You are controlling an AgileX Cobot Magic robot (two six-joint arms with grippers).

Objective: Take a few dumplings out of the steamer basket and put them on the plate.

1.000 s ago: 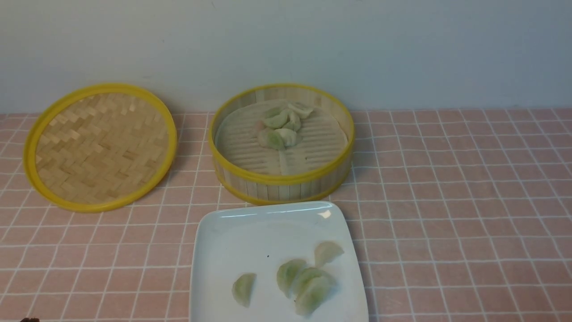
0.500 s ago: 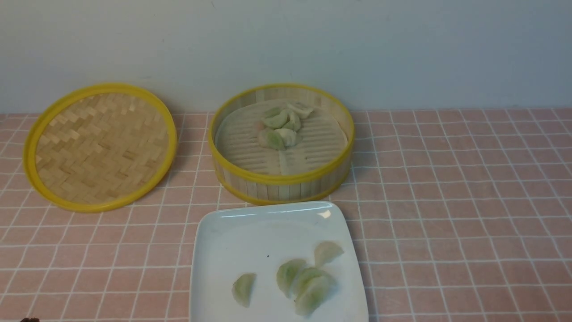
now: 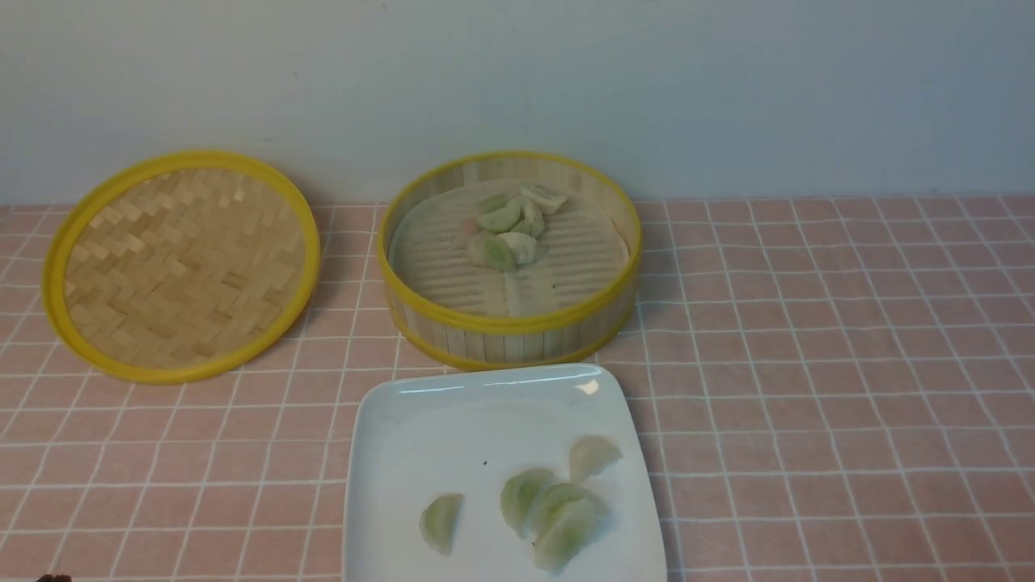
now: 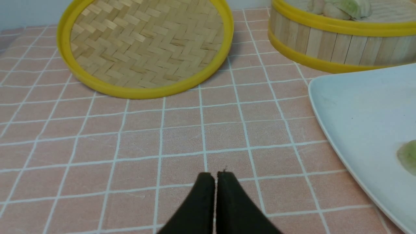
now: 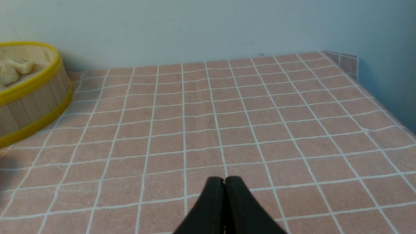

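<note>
A pink tablecloth [image 3: 808,339] (white grid lines) carries the woven lid [image 3: 182,263] at left, the steamer basket [image 3: 509,327] beside it, and the plate [image 3: 420,436] just in front.

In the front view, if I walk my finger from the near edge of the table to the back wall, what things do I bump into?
The dumplings on the plate → the bare part of the white plate → the steamer basket's front wall → the dumplings in the basket → the back wall.
</note>
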